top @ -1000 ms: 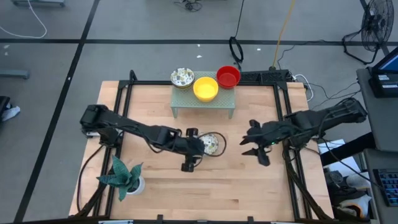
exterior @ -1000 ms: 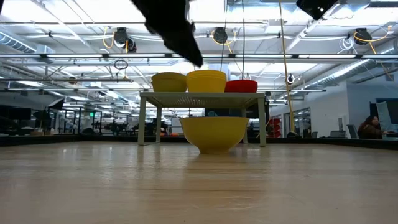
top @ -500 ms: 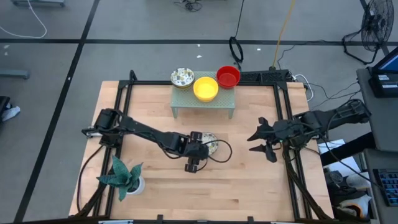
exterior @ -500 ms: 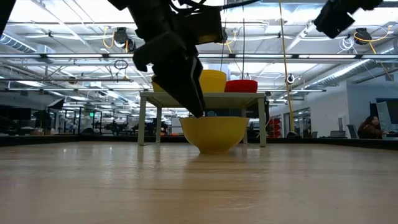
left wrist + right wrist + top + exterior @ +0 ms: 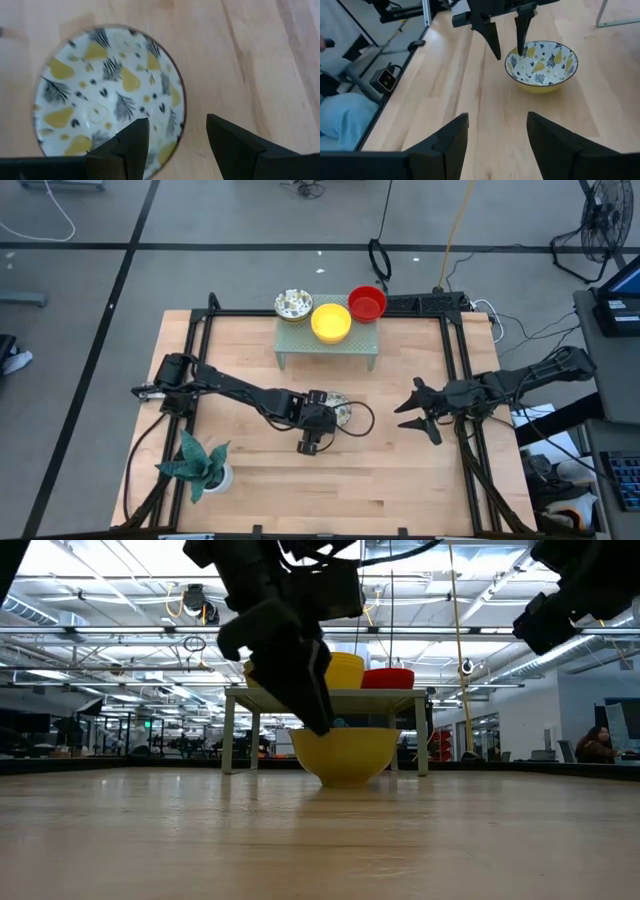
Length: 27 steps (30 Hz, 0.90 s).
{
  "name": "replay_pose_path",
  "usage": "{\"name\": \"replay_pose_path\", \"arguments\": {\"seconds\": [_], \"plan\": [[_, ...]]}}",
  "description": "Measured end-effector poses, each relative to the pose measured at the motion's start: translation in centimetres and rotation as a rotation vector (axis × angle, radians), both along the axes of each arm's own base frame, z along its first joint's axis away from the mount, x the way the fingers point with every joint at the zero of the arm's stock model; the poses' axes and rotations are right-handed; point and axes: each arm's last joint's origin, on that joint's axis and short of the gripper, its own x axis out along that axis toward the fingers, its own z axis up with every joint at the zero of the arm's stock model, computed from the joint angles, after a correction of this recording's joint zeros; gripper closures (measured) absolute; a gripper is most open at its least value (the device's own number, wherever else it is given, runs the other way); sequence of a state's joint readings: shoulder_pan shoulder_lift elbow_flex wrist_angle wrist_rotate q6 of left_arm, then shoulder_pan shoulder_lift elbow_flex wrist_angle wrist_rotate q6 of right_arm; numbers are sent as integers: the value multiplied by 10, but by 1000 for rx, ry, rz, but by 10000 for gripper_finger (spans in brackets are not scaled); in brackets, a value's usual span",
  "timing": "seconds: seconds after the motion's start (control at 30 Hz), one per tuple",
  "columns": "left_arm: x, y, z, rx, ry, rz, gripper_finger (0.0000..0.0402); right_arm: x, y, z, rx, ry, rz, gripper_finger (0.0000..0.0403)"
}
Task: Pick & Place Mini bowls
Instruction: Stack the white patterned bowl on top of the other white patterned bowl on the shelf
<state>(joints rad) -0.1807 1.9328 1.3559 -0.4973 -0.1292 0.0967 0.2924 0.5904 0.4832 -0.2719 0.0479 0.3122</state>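
Note:
A mini bowl [image 5: 338,412], pear-patterned inside and yellow outside [image 5: 345,753], stands on its base in the middle of the table. My left gripper [image 5: 322,418] is open and points down at the bowl's left rim. One finger [image 5: 131,146] is over the inside and the other [image 5: 235,146] is outside. My right gripper [image 5: 414,418] is open and empty, right of the bowl and above the table. A patterned bowl [image 5: 293,303], a yellow bowl [image 5: 331,322] and a red bowl [image 5: 367,303] stand on the pale green rack [image 5: 300,345]. My left gripper's fingers straddle the bowl's rim [image 5: 181,131] from above, one tip [image 5: 520,50] at rim height inside the bowl. I cannot tell whether either finger touches the rim. The bowl stands upright on the table.
A potted plant [image 5: 203,464] stands at the near left corner. A black frame [image 5: 196,340] runs along the table's edges. Bare wood lies near the front edge.
My left gripper has come down from above and a little toward the table's right, until its open fingers stand astride the patterned bowl's rim. The bowl has stayed in place. My right gripper has sunk a little.

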Motion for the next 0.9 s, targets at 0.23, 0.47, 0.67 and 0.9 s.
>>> {"name": "replay_pose_path", "arguments": {"seconds": [0.23,0.47,0.67,0.9], "plan": [[3,1,-9,11,20,2,202,-5,-1,-17,23,-111,4,215],[3,1,-11,14,24,11,202,-4,-1,-39,77,-354,6,215],[2,2,-11,16,33,11,202,-10,-3,-41,167,-600,-3,214],[2,2,-11,25,37,19,206,-10,-3,-41,158,-604,1,216]]}}
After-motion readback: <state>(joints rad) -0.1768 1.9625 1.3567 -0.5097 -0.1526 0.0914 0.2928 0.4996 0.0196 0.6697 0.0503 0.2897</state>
